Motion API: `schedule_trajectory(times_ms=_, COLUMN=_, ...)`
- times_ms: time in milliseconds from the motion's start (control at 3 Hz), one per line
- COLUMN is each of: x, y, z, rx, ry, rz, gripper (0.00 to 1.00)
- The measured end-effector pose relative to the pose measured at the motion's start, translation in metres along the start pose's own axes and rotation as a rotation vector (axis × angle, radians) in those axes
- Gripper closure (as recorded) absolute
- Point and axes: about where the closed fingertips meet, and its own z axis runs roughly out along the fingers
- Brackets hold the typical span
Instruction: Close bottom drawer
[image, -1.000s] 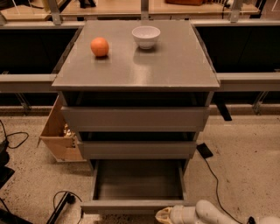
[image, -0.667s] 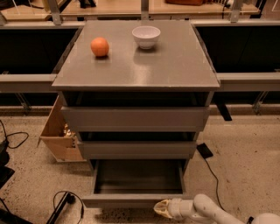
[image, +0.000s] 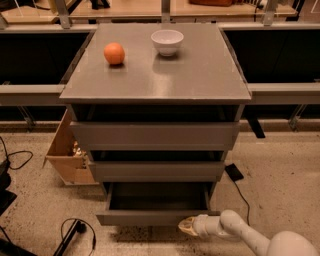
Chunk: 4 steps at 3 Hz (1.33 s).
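The bottom drawer stands pulled out from the grey cabinet, its shallow box open. The gripper sits low at the right part of the drawer's front strip. Its fingers look drawn narrow into one tip and hold nothing. The contact is off-centre, so a push could skew the drawer and jam it. The tip is also low and could slip under the strip. A hard shove may set the orange rolling.

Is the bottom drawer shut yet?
No, the bottom drawer stands pulled out with its box interior showing, and the gripper is low at the right end of its front strip.
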Motion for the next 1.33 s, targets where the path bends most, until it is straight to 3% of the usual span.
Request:
schedule_trajectory(times_ms=333, x=0.001, y=0.002, z=-0.001, rx=0.000, ry=0.000, rz=0.000, gripper=1.00)
schedule_trajectory(times_ms=1333, x=0.014, y=-0.066, z=0.009, rx=0.056, ry=0.056, rz=0.066, gripper=1.00)
